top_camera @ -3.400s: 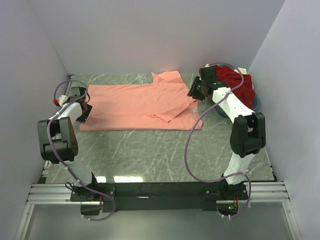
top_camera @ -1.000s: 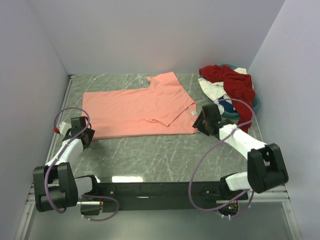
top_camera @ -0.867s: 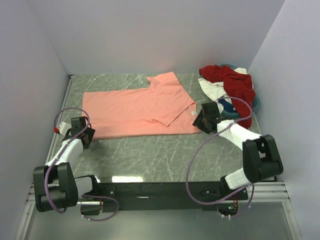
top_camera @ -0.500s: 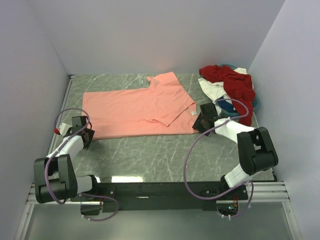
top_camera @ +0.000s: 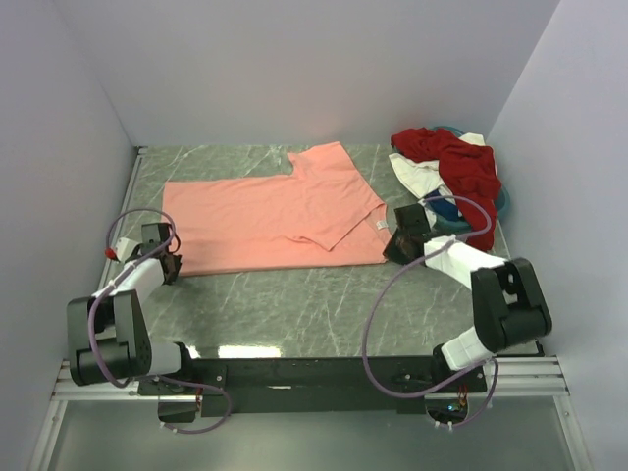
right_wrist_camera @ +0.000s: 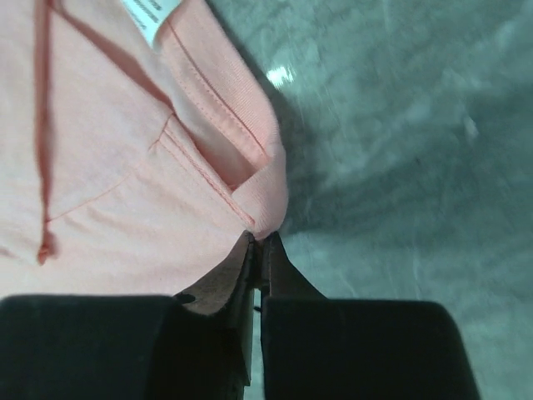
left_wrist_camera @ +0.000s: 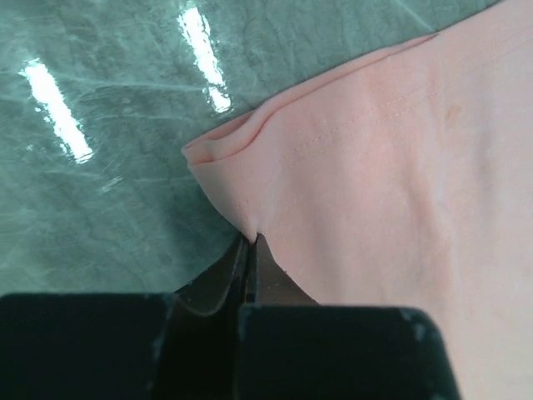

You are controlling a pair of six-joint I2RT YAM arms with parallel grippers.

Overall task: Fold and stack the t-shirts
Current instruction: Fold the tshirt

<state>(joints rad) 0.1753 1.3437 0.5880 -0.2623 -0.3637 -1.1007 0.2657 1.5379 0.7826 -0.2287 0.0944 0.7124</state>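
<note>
On the table (top_camera: 294, 304), left gripper (left_wrist_camera: 251, 248) and right gripper (right_wrist_camera: 260, 244) pinch corners of 1 salmon-pink t-shirt (top_camera: 265, 216) at 8 and 4 o'clock; 3 more shirts (top_camera: 461, 162) heap at 2 o'clock.

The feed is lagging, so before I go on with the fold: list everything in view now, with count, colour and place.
pink shirt: one, salmon-pink, spread flat across the far half of the table
red shirt: one, dark red, on top of the heap in the far right corner
white shirt: one, white, on the left side of that heap
teal basin: one, teal-blue, under the heap, only an edge shows
label: one, white, near the pink shirt's right edge
table: one, grey-green marble
rail: one, black, at the near edge
left arm: one, white and black, jaws shut on the pink shirt's near left corner
right arm: one, white and black, jaws shut on its near right corner
</note>
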